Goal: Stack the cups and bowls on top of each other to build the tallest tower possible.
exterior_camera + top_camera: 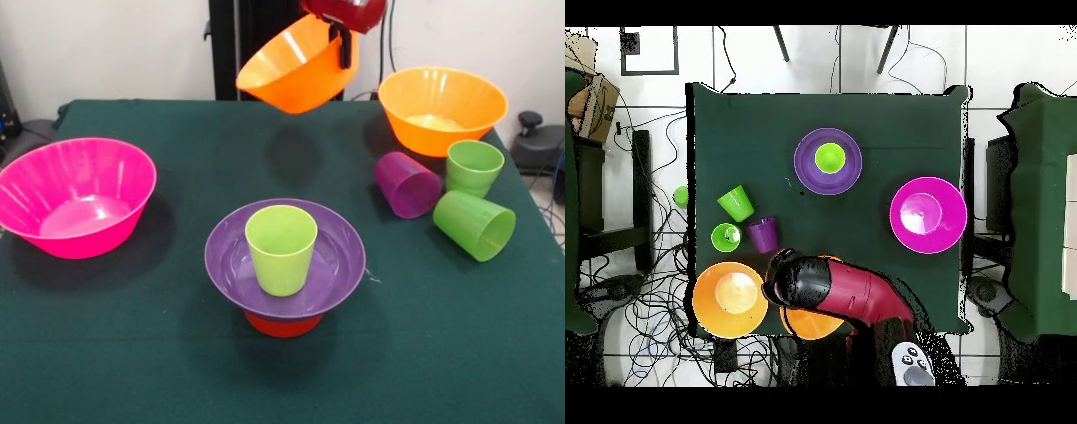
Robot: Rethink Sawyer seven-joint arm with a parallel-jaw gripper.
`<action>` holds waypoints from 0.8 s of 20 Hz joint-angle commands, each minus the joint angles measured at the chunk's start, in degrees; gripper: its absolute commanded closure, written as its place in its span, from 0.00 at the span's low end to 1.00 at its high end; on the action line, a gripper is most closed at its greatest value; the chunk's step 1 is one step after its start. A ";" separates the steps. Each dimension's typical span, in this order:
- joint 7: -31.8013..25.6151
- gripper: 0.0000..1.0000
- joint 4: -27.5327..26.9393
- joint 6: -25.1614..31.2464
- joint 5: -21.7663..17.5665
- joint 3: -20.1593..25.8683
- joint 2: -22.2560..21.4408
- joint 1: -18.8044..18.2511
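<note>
My gripper [342,46] is shut on the rim of a big orange-yellow bowl [291,84] and holds it tilted, high above the table's far side. In the overhead view the arm [840,290] covers most of that bowl [805,326]. The tower stands mid-table: a small red bowl [282,325], the purple bowl [225,258] on it, and the yellow-green cup [281,249] upright in it. It shows in the overhead view too [805,165]. The second orange-yellow bowl [433,137] sits at the back right. The pink bowl [79,238] is at the left.
Right of the tower, a purple cup [408,184] and a green cup [474,225] lie on their sides, with another green cup [474,168] upright just behind the lying green one. In the overhead view a small green thing [681,196] sits just off the table's left edge.
</note>
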 commanded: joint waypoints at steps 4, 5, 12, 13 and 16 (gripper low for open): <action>10.16 1.00 -7.96 12.44 1.25 -2.02 -0.26 3.60; 10.60 1.00 -8.95 13.68 0.79 -2.75 -0.04 4.22; 13.00 1.00 -19.22 17.90 -6.83 -11.75 3.51 11.25; 12.88 1.00 -20.85 17.90 -8.68 -13.45 4.26 12.49; 11.68 1.00 -24.67 16.71 -13.66 -17.54 6.12 15.09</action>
